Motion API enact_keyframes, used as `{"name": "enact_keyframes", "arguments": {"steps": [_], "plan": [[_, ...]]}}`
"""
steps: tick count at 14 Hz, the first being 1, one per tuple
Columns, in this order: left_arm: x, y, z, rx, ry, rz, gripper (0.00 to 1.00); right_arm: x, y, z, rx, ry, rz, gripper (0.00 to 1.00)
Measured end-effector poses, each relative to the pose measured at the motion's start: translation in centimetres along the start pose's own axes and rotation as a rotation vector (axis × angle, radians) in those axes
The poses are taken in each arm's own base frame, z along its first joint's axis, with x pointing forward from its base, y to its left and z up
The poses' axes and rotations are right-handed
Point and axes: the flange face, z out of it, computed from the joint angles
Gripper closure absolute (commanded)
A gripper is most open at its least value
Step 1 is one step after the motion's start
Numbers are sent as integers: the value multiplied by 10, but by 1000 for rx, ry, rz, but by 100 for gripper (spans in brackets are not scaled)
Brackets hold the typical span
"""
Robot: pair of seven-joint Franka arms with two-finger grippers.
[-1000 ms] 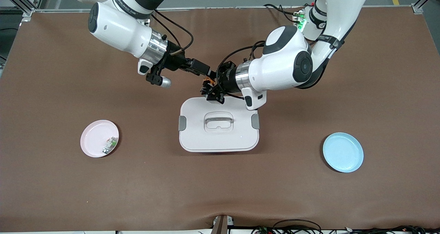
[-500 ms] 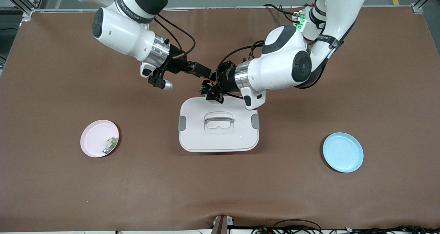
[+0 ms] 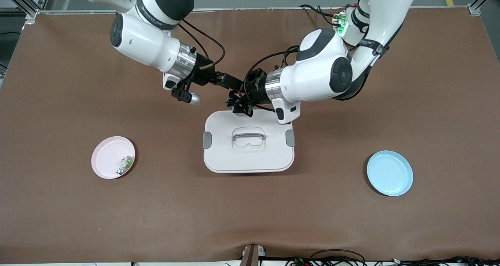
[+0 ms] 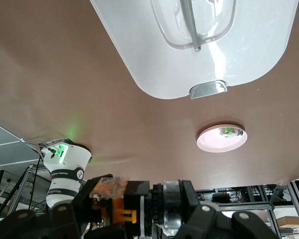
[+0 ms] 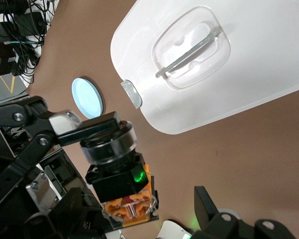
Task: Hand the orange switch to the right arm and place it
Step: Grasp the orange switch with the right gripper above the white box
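Orange switch (image 5: pixel 122 172) sits clamped in the left end effector (image 3: pixel 239 99) above the white lidded box (image 3: pixel 248 145); the right end effector (image 3: pixel 233 85), fingers spread (not gripping), brackets its body.

The orange switch (image 3: pixel 234 91) is a small black blocky part with orange marks and a clear orange-backed end (image 5: pixel 131 207), held in the air just past the white box's edge nearest the robots. The left gripper (image 3: pixel 237 99) is closed on it; the right arm (image 3: pixel 146 47) reaches toward it, its gripper (image 3: pixel 230 82) spread around it.
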Motion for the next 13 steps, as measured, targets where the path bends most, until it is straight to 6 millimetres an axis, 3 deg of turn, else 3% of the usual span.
{"name": "enact_keyframes", "arguments": {"steps": [2,4,8,13], "plan": [[0,0,0,-3,0,1,100,0,0,0,1,0,-1,60],[0,0,0,-4,0,1,100,0,0,0,1,0,-1,69],[0,0,0,-3,0,1,100,0,-2,-2,5,6,-6,100],[0,1,0,-4,0,0,90,1,-3,-2,6,6,-6,100]]}}
